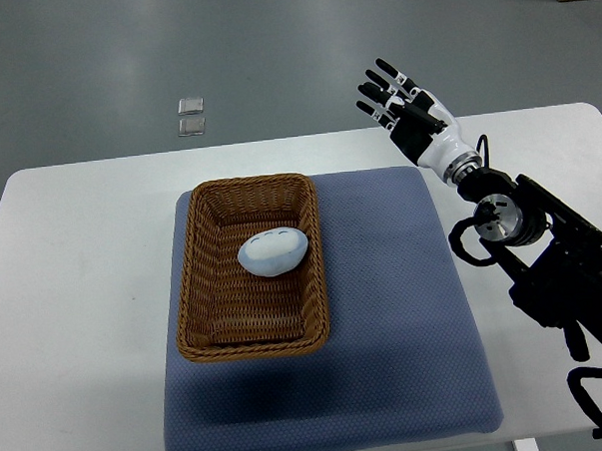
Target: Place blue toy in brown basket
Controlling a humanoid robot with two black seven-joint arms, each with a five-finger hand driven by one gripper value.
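Observation:
The blue toy (273, 252), a pale blue-white rounded plush, lies inside the brown wicker basket (196, 290), near its middle. The basket stands on a blue-grey mat (395, 311) on the white table. My right hand (396, 102) is raised at the far right of the table, well away from the basket. Its fingers are spread and hold nothing. The right arm comes in from the lower right. The left arm does not show.
The white table (84, 295) has bare surface left of the mat. Two small clear squares (190, 115) lie on the grey floor beyond the table's far edge.

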